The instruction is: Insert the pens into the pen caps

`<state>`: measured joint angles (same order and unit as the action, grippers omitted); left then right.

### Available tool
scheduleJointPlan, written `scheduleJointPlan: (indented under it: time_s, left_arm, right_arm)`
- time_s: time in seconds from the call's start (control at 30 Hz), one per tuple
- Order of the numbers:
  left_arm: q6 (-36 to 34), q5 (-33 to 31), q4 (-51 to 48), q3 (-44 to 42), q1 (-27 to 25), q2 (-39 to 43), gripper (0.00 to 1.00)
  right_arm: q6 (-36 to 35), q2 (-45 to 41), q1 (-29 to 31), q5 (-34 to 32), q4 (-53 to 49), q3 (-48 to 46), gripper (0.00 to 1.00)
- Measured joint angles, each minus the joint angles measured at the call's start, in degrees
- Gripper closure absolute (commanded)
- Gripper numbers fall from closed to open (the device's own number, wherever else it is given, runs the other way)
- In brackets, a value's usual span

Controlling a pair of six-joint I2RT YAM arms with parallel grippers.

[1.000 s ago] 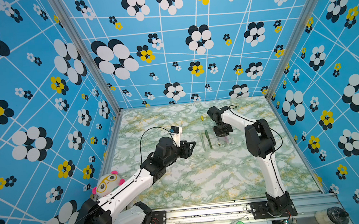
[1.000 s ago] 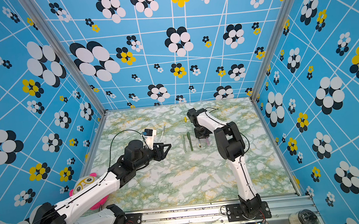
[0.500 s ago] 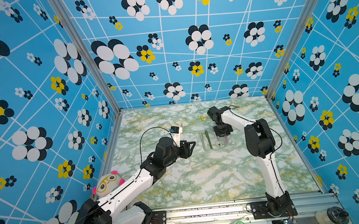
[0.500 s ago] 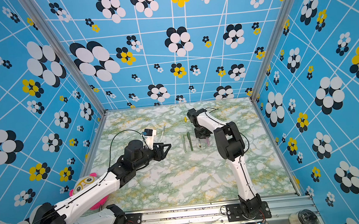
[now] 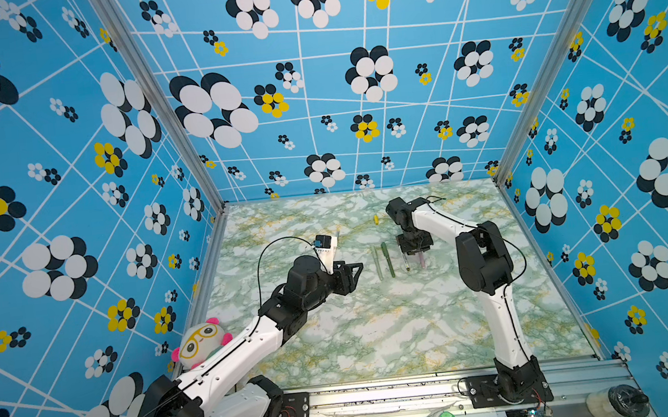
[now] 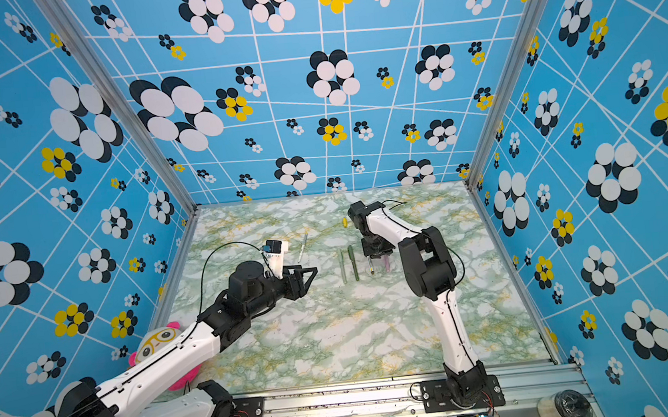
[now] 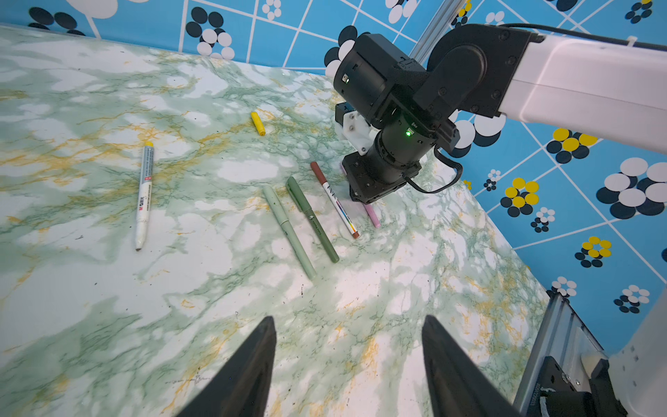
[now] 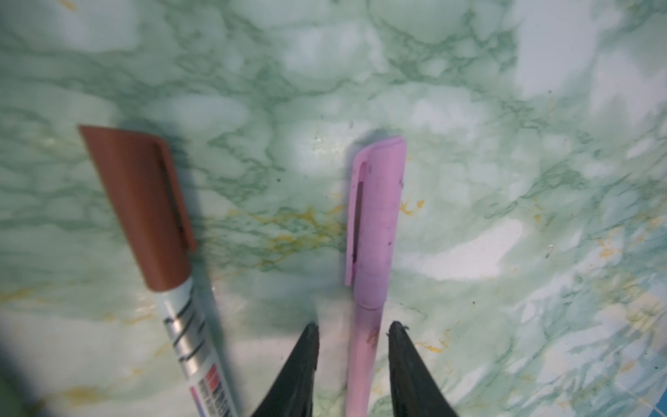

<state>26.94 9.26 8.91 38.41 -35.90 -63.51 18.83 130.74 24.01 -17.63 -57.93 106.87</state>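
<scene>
The right gripper (image 8: 353, 325) stands slightly parted astride the pink pen (image 8: 364, 361), with a thin gap on either side, gripping nothing. That view cuts off the pen's lower end, and in both top views the gripper hides most of it. The pink cap (image 8: 377, 216) sits on the pen. Just beside the pink pen lies the brown-capped pen (image 8: 144, 205), then the dark green pen (image 7: 312, 218) and the pale green pen (image 7: 288, 231), which both look capped. Well apart from the pink pen, the white-yellow pen (image 7: 144, 191) lies bare-tipped and the yellow cap (image 7: 257, 124) lies loose. The left gripper (image 7: 348, 319), wide open and empty, hovers well apart from the pink pen.
</scene>
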Motion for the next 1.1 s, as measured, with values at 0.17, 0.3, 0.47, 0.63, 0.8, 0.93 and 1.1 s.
scheduleJointPlan:
  time_s: [0.17,0.3,0.47,0.63,0.8,0.93,1.1]
  left_arm:
    - [-0.2,-2.6,-4.4,2.1,0.9,0.0,0.33]
    - [-1.0,-4.4,-9.9,7.1,3.2,-1.7,0.33]
    - [-2.6,-5.6,-17.4,14.6,6.6,-7.8,0.33]
    - [-4.0,-6.3,-25.4,22.6,8.3,-15.9,0.34]
    - [-5.7,-6.5,-31.1,29.8,8.8,-23.4,0.34]
    - [-6.3,-6.5,-32.7,31.8,8.9,-25.8,0.33]
    - [-7.0,-6.1,-33.0,31.8,9.0,-26.1,0.32]
  right_arm:
    - [-0.2,-9.6,0.0,5.4,4.2,-4.2,0.62]
    - [0.0,-18.7,0.0,10.6,8.8,-4.6,0.58]
    - [2.0,-19.2,0.0,17.9,11.9,0.4,0.57]
    - [4.7,-5.5,0.0,23.4,11.0,16.7,0.56]
    - [7.0,7.8,0.0,26.4,7.8,30.6,0.54]
    - [8.2,14.8,-0.1,26.9,6.1,38.4,0.54]
    - [9.3,18.5,-0.2,26.7,5.9,41.1,0.54]
